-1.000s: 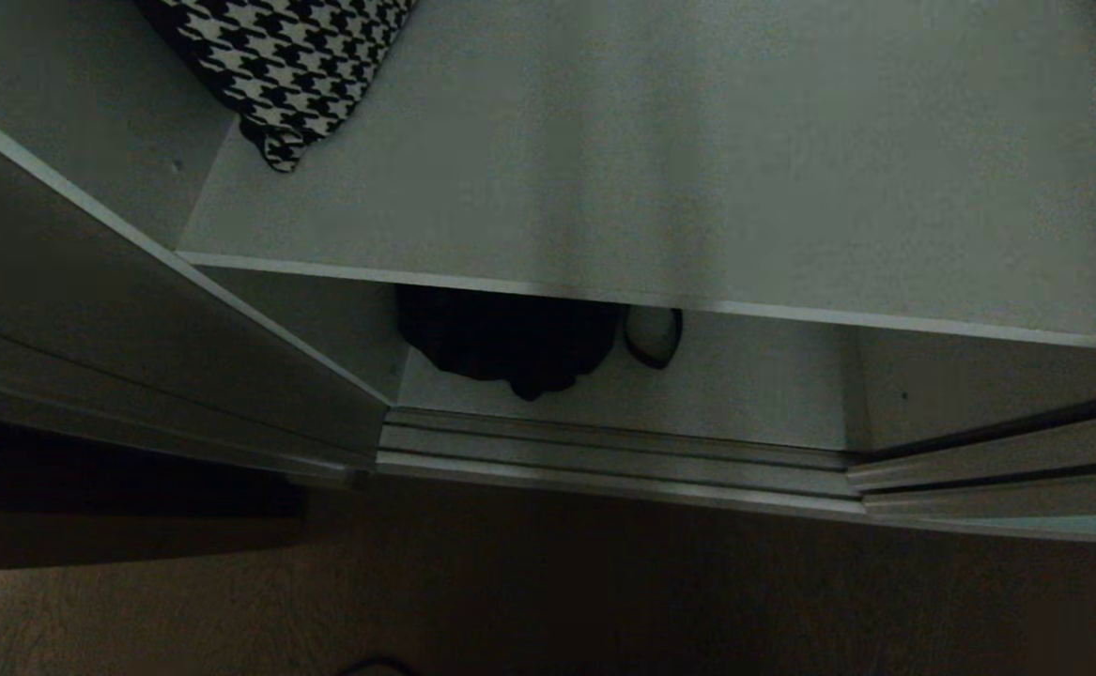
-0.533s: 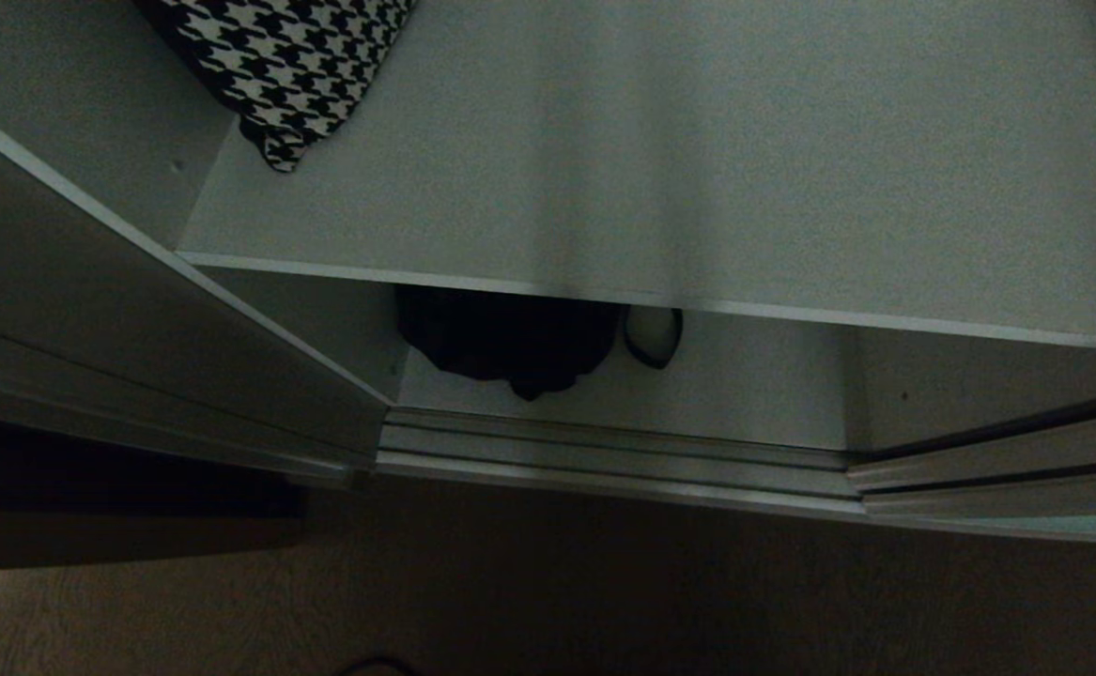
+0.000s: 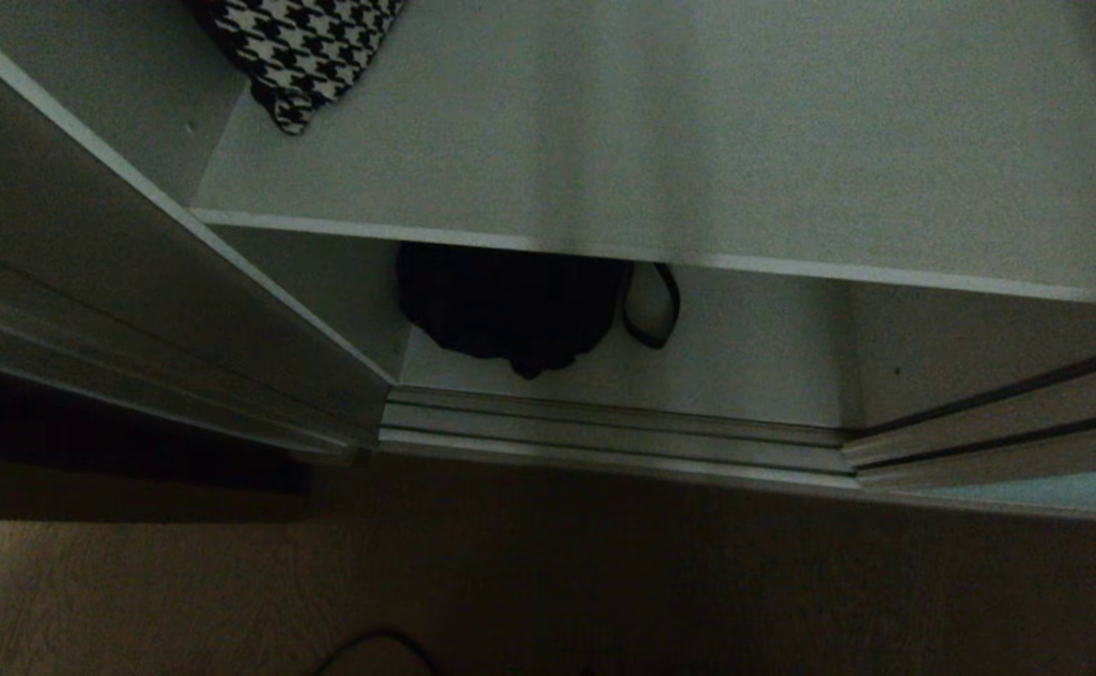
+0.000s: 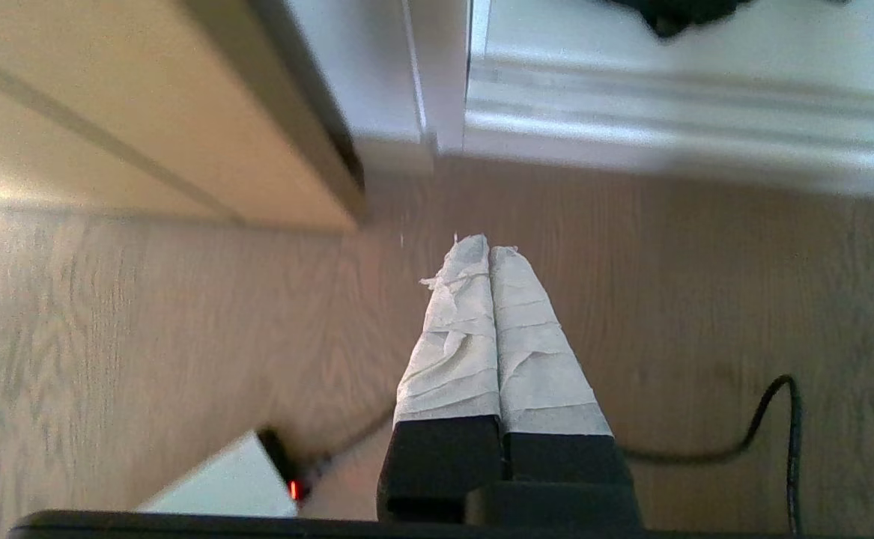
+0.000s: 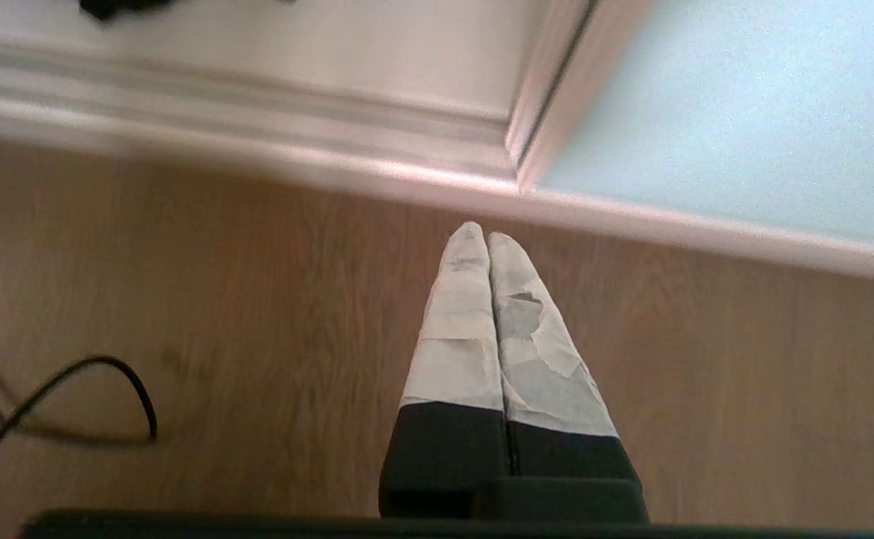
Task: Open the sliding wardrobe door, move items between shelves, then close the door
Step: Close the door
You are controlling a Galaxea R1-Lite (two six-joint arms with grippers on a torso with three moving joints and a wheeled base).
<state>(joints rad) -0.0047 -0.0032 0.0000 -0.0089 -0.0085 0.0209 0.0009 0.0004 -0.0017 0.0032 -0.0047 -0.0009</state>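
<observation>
Below, soft black fabric bundle (image 3: 510, 305) with a thin looping strap on the lower matte white-grey shelf (image 3: 745, 376), half hidden under the wide upper shelf (image 3: 698, 141). Frosted pale teal glass sliding door (image 5: 744, 127) off to the right. Left gripper (image 4: 489, 251) and right gripper (image 5: 487, 236) above wooden floor (image 5: 257, 299), tape-wrapped fingers pressed together, empty.

The soft black fabric bundle (image 3: 510, 314) is partly hidden under the wide matte white-grey upper shelf (image 3: 698, 141); only its front portion and one strap loop show. The houndstooth black-and-white cloth (image 3: 299, 52) is cut off by the head view's top edge. The frosted pale teal sliding door (image 5: 736, 112) runs out of frame.
</observation>
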